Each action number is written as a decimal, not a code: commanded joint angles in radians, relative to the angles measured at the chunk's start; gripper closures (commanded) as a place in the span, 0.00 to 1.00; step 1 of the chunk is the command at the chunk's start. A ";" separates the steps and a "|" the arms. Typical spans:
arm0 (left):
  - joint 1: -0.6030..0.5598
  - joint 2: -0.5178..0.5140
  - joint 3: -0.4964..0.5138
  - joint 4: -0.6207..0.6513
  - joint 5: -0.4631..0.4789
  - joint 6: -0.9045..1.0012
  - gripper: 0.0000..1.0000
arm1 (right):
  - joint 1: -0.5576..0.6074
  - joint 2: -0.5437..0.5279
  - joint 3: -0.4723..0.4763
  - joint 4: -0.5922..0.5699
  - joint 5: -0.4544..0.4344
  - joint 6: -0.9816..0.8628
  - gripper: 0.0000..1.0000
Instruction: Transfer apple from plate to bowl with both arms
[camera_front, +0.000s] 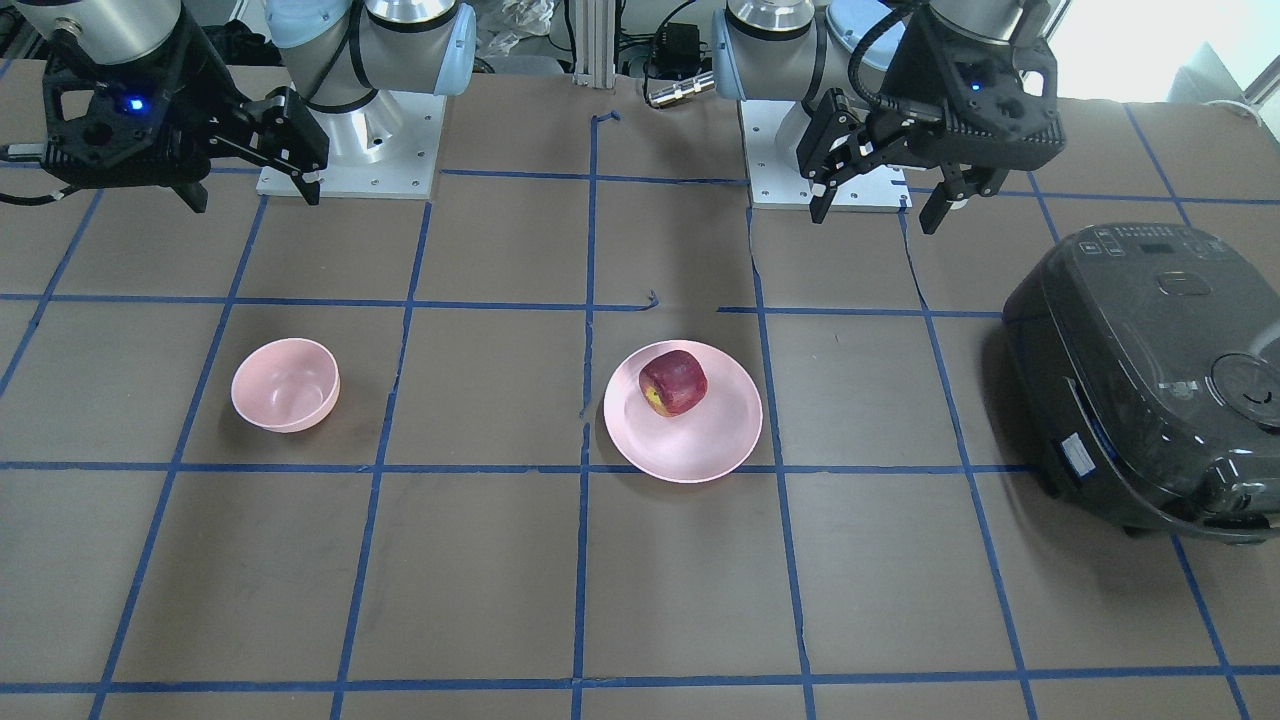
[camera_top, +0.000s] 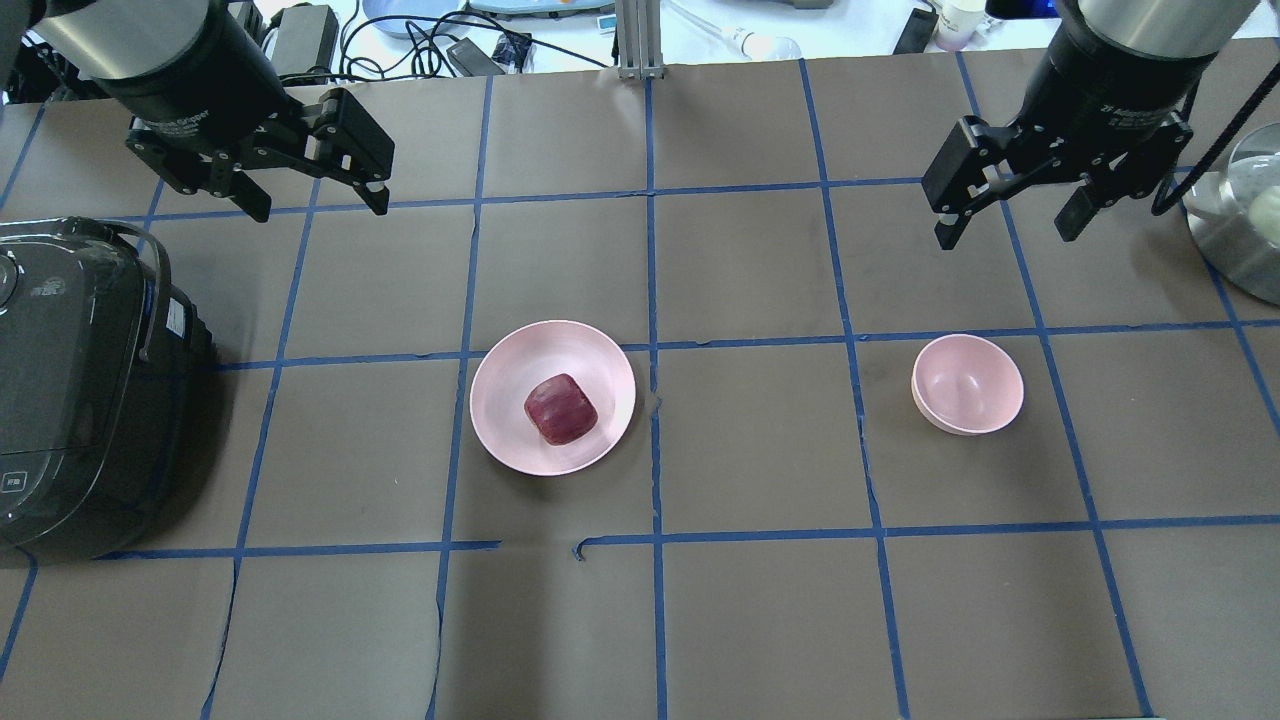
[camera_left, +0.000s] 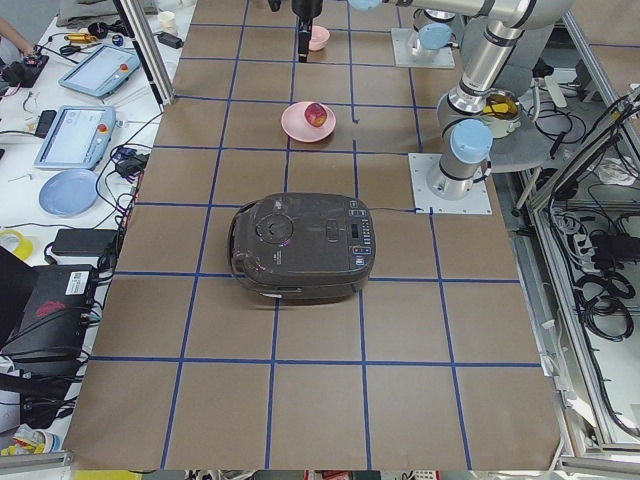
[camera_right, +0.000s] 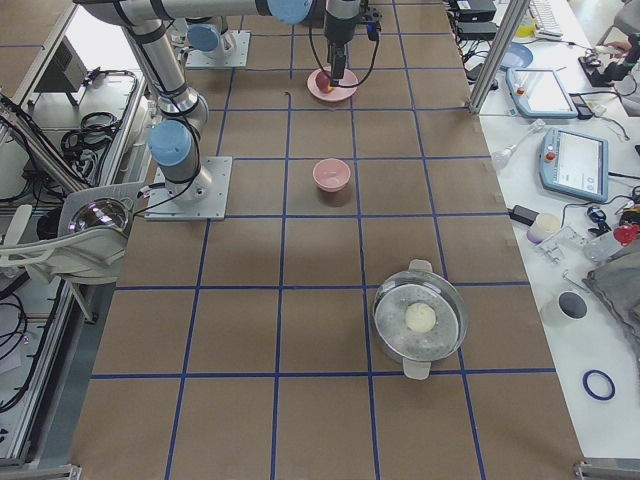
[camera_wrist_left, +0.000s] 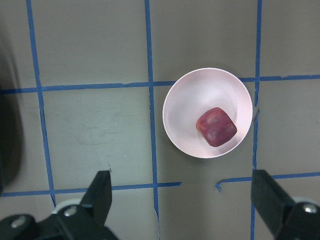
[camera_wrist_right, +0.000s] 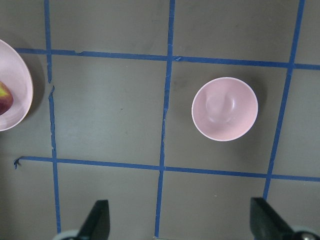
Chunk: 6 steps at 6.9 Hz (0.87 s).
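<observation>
The dark red apple (camera_top: 561, 408) lies on the pale pink plate (camera_top: 500, 400) near the table's middle; they also show in the front view, apple (camera_front: 673, 382) on plate (camera_front: 720, 440), and in the left wrist view, apple (camera_wrist_left: 216, 127) on plate (camera_wrist_left: 182, 107). The small pink bowl (camera_top: 967, 384) stands empty to the right; it also shows in the front view (camera_front: 285, 384) and right wrist view (camera_wrist_right: 225, 108). My left gripper (camera_top: 315, 200) is open and empty, high above the table's far left. My right gripper (camera_top: 1008, 228) is open and empty, high beyond the bowl.
A black rice cooker (camera_top: 75, 385) sits at the table's left edge. A steel pot (camera_top: 1240, 230) with a pale round thing inside stands at the right edge. Blue tape lines grid the brown table (camera_top: 750, 600).
</observation>
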 joint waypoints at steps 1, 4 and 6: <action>-0.001 -0.001 0.000 -0.001 -0.002 0.000 0.00 | 0.049 0.004 0.000 -0.003 0.000 0.007 0.00; 0.000 -0.001 0.000 -0.001 0.000 0.000 0.00 | 0.053 0.011 0.001 -0.005 -0.006 0.004 0.00; 0.000 0.002 0.001 -0.001 0.003 0.000 0.00 | 0.051 0.013 0.003 -0.007 -0.011 -0.008 0.00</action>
